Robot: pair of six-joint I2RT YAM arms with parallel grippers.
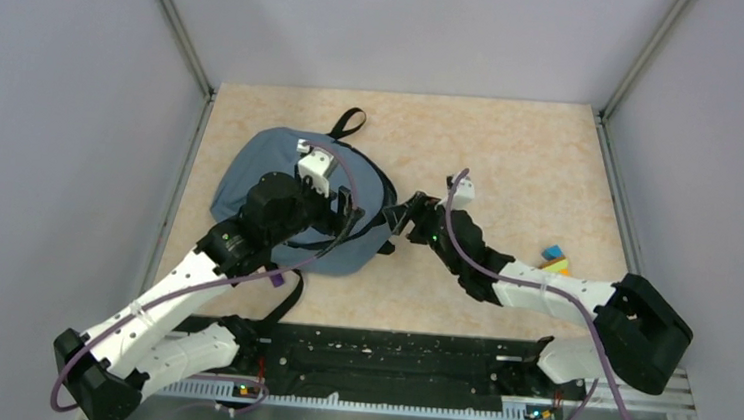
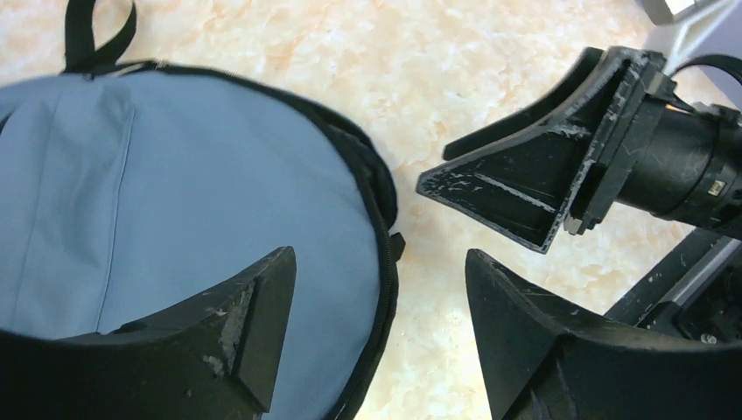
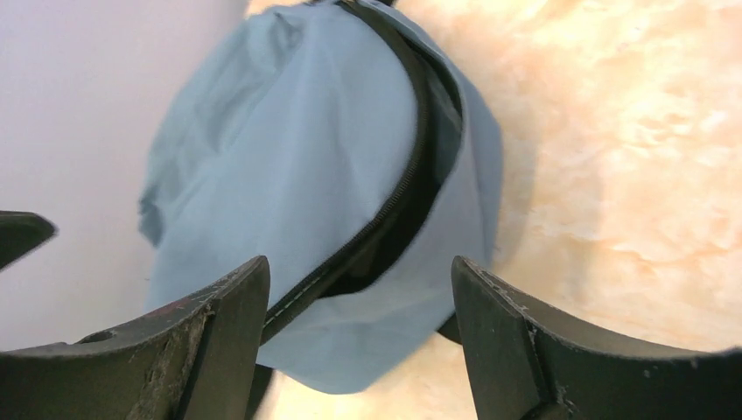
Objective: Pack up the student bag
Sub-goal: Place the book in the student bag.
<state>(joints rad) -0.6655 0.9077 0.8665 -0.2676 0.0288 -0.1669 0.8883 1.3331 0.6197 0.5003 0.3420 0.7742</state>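
The student bag (image 1: 251, 160) lies flat on the left half of the table (image 1: 522, 162), close to the left wall, with its black top loop (image 1: 349, 123) pointing to the far side and a black strap (image 1: 288, 299) trailing toward the near edge. The left tool (image 1: 350, 211) hangs over the bag's right edge, its jaws spread wide with nothing between them; in its own wrist view the left tool (image 2: 381, 337) straddles the bag's arched black zipper (image 2: 378, 219) and bare table. The right tool (image 1: 403, 218) sits just beside the bag's right side, facing it, also spread apart and holding nothing. In the right wrist view the bag (image 3: 289, 157) fills the frame between the fingers, and the zipper there seems parted with a dark gap, though blur makes this uncertain. The two tools are near each other but apart. A few small coloured pieces (image 1: 554, 258) lie well to the right, beside the right arm.
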